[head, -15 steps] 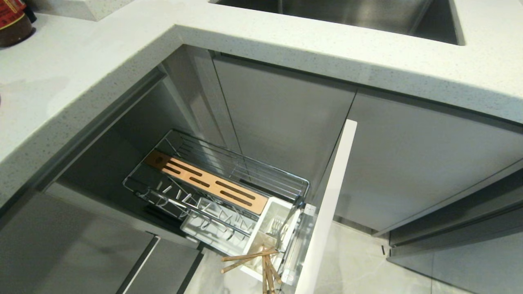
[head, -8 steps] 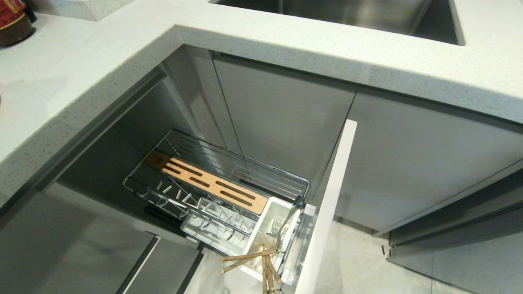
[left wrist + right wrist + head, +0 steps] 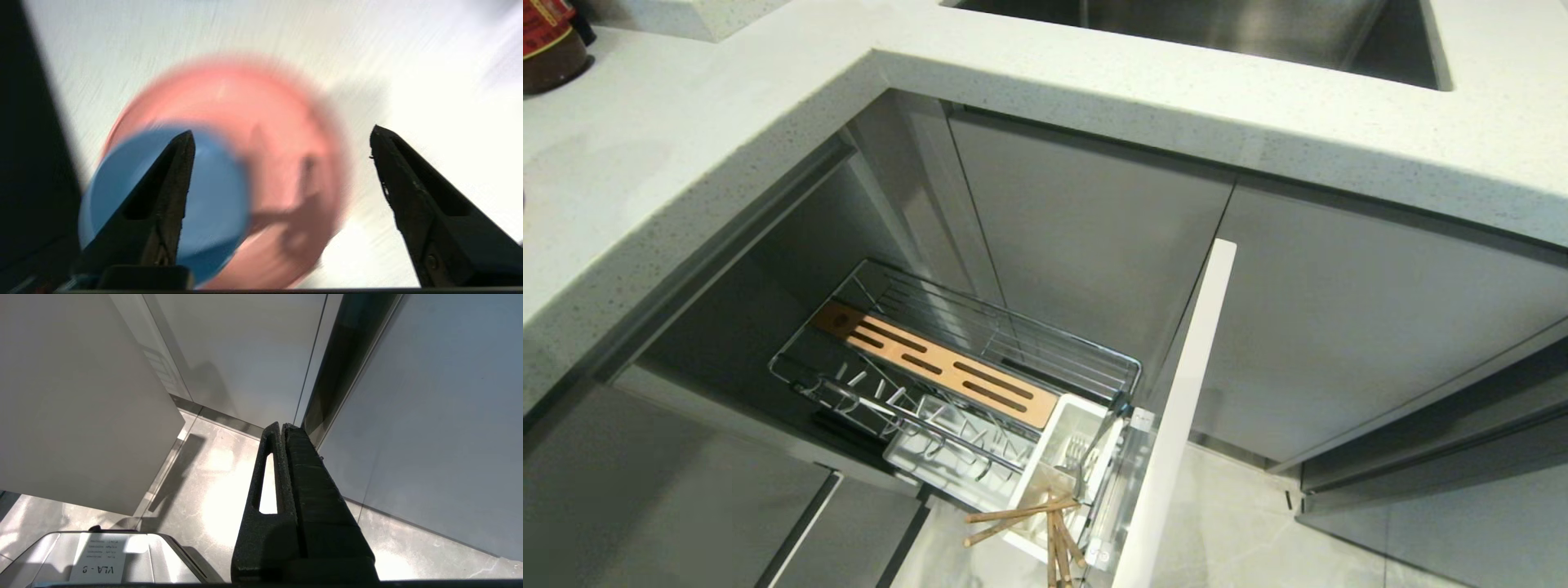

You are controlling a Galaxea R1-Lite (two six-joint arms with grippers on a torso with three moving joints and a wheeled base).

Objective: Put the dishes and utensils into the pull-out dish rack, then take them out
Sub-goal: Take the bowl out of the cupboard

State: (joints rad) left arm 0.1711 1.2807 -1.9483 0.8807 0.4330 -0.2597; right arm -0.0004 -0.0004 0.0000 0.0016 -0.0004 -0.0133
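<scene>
Overall: seen from the head, neither arm was in view; the scene ran from countertop to pulled-out rack to cabinet doors.
Countertop: pale speckled stone at the left, with a dark jar at its far corner.
Left gripper: seen only by its own wrist camera, fingers spread wide with nothing between them, above a white surface.
Pink plate: lay flat on that white surface beneath the spread fingers, blurred.
Pale-blue bowl: sat on the plate toward one edge, partly hidden behind one black finger.
Pull-out dish rack: drawn out of the cabinet under the counter; plate prongs bare, slotted wooden strip running along its middle.
Cutlery cup: white, at the rack's near end beside the pale door front.
Fork: stood in the cup, tines up.
Chopsticks: several light-brown sticks leaning out of the cup, splayed.
Sink: steel basin set into the counter above.
Right gripper: fingers pressed together, empty, pointing toward the floor tiles by the grey cabinet doors.
</scene>
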